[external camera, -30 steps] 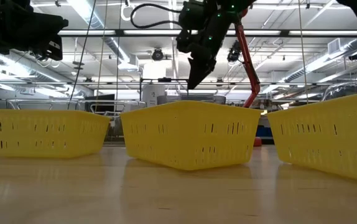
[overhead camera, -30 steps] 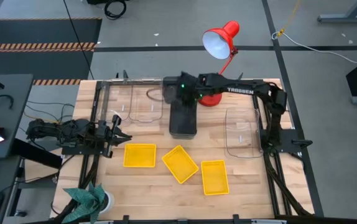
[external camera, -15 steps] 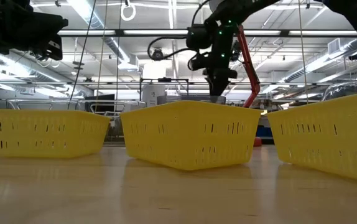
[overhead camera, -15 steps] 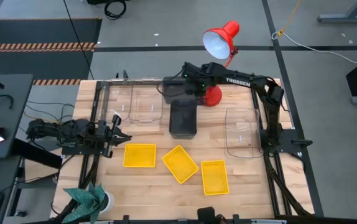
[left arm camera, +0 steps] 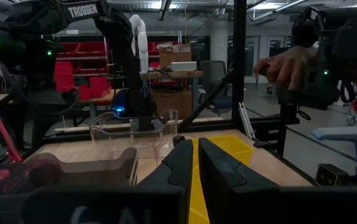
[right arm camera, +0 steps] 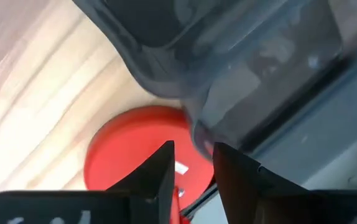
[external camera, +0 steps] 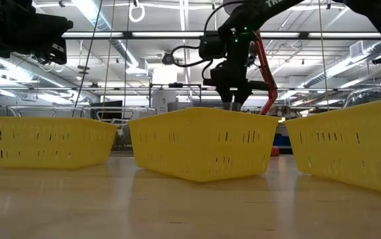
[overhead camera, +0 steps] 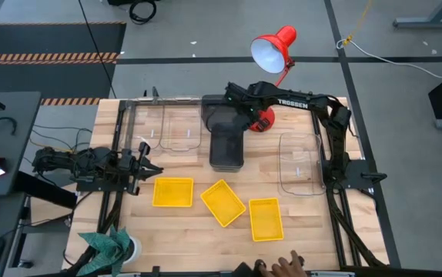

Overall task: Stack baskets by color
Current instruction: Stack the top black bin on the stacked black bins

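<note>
My right gripper (overhead camera: 235,110) reaches over the table's far middle, pointing steeply down, part open at a dark grey basket (overhead camera: 219,119). That basket sits just beyond a stack of dark grey baskets (overhead camera: 226,150). Three yellow baskets (overhead camera: 173,192) (overhead camera: 222,202) (overhead camera: 266,218) rest on their bottoms near the front edge. Clear baskets stand at the far left (overhead camera: 181,127) and at the right (overhead camera: 298,161). My left gripper (overhead camera: 145,165) waits shut at the table's left side, level, touching nothing. My right gripper has the dark grey basket's wall at a rounded corner (right arm camera: 197,134) between its two fingers, one finger on each side. The fingers come from above, pointing down. Whether the basket is lifted clear of the table does not show.
The red desk lamp (overhead camera: 271,54) has its round base (overhead camera: 261,119) right beside my right gripper. A person's hand (overhead camera: 282,265) shows at the table's near edge. A green potted plant stands at the near left corner.
My right gripper has rolled about its own pointing line, sunk and shifted a little toward the table's right edge; it now points straight down where it slanted before. A person's hand has come in at the near edge.
</note>
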You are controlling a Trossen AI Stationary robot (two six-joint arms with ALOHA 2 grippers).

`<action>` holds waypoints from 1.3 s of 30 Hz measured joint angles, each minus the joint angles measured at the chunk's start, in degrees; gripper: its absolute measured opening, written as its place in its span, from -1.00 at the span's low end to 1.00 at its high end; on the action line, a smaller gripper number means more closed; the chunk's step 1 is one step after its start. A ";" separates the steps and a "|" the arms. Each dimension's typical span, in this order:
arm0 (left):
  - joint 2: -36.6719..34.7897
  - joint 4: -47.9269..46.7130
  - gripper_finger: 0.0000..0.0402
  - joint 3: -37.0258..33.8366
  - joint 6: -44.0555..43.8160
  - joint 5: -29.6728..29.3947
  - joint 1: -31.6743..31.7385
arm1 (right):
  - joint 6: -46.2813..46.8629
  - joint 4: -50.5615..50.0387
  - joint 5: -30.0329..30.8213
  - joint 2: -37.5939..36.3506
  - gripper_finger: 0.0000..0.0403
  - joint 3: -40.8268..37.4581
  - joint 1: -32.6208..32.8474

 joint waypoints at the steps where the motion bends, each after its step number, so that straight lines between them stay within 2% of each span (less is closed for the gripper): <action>1: 0.00 0.02 -0.83 0.00 0.02 0.00 0.02 | -1.54 1.32 -0.06 0.00 -0.40 -0.30 0.00; 6: 0.00 0.02 -0.86 0.00 0.02 0.00 0.02 | -9.71 6.84 0.85 0.07 -0.34 -4.43 -0.29; 9: 0.00 0.04 -0.87 -0.01 0.02 0.00 0.01 | -11.96 9.55 2.93 0.08 -0.34 -6.65 -0.33; 16: 0.00 0.02 -0.83 -0.02 0.00 0.00 0.00 | -15.69 14.58 1.89 0.11 -0.38 -9.70 -0.90; 21: 0.00 0.02 -0.82 -0.02 0.00 0.00 0.00 | -17.39 16.48 2.13 0.09 -0.55 -11.65 -1.55; 27: 0.00 0.02 -0.85 -0.02 0.00 0.00 0.00 | -18.45 16.96 2.06 0.04 -0.92 -13.03 -1.80; 36: 0.00 0.02 -0.83 -0.02 0.00 0.01 0.02 | -14.86 15.41 5.14 0.04 -0.94 -11.24 -1.41; 39: 0.00 0.02 -0.82 -0.02 0.00 0.00 0.01 | -12.56 14.63 9.01 0.04 -0.97 -9.82 -0.79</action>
